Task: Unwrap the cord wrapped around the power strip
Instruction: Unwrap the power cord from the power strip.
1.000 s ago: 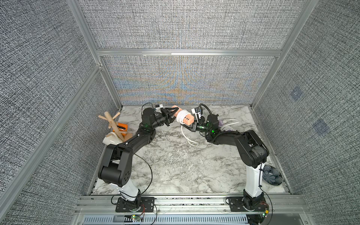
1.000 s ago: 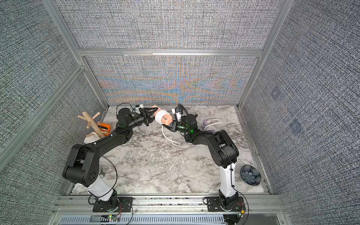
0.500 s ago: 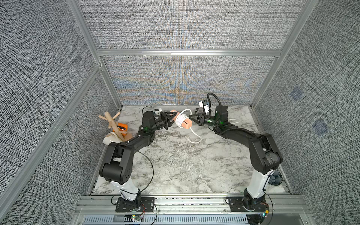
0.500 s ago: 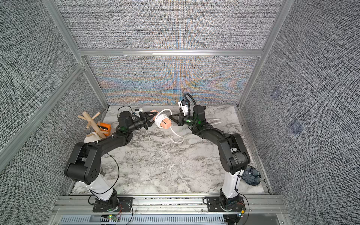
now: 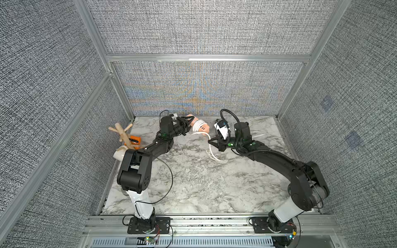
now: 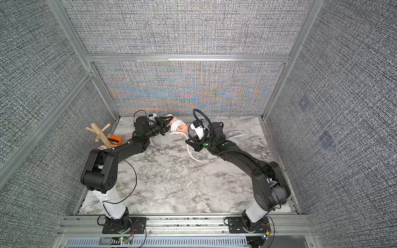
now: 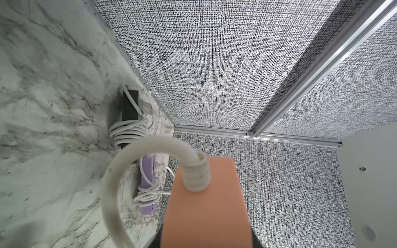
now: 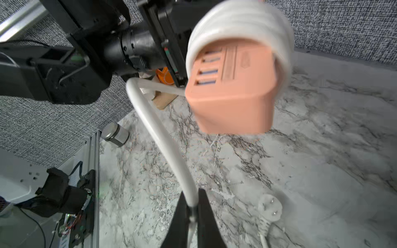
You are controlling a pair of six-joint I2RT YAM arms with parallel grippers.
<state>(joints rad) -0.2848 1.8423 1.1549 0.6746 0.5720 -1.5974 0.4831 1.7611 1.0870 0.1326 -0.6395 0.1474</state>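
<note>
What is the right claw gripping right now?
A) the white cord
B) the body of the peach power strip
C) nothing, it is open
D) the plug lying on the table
A: in the right wrist view the right claw is shut on the white cord, which runs up to the coils on the power strip.

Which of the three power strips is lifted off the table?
The peach power strip, held in the air; the purple strip and black strip lie on the table.
</note>
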